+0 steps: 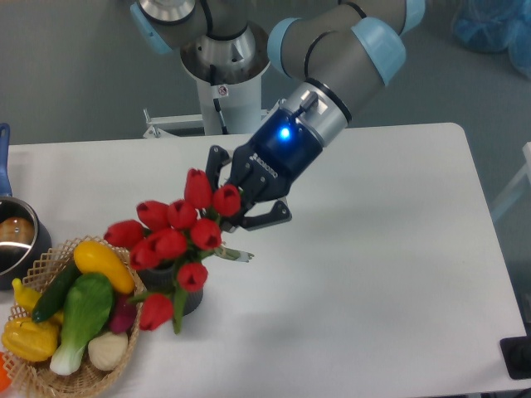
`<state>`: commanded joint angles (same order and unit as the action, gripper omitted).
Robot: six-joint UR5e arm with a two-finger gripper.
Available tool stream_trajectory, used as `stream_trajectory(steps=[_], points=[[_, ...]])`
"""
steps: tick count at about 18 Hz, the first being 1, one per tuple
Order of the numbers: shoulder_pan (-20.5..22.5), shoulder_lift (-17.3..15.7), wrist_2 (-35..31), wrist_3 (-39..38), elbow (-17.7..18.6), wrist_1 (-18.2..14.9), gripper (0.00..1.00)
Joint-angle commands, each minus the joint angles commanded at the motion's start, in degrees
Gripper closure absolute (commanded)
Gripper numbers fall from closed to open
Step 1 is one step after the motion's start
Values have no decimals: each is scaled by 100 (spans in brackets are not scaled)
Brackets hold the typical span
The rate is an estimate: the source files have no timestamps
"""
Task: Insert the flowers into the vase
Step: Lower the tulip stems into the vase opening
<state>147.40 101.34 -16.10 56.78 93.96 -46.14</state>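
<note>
The flowers [174, 232], a bunch of red tulips with green stems, are held in my gripper above the front left of the white table. The vase is a short dark grey cylinder, mostly hidden by blooms and leaves. My gripper [243, 192] comes down from the upper right with its fingers closed, right at the top of the bunch. The stems lie between the fingers. The stem ends stick out just below the gripper.
A woven basket [37, 377] of vegetables (yellow squash, cucumber, bok choy, a dark red radish) touches the vase on its left. A metal pot [15, 236] sits at the left edge. The robot base [224, 75] stands behind the table.
</note>
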Motion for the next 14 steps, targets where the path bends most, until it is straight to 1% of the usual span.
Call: stream_trajectory(steps=[6, 10, 12, 14], points=[[-369, 9, 422, 9, 26, 9, 93], [-405, 0, 765, 17, 35, 9, 93], [-492, 17, 827, 18, 35, 9, 93], [-519, 105, 836, 18, 44, 9, 93]])
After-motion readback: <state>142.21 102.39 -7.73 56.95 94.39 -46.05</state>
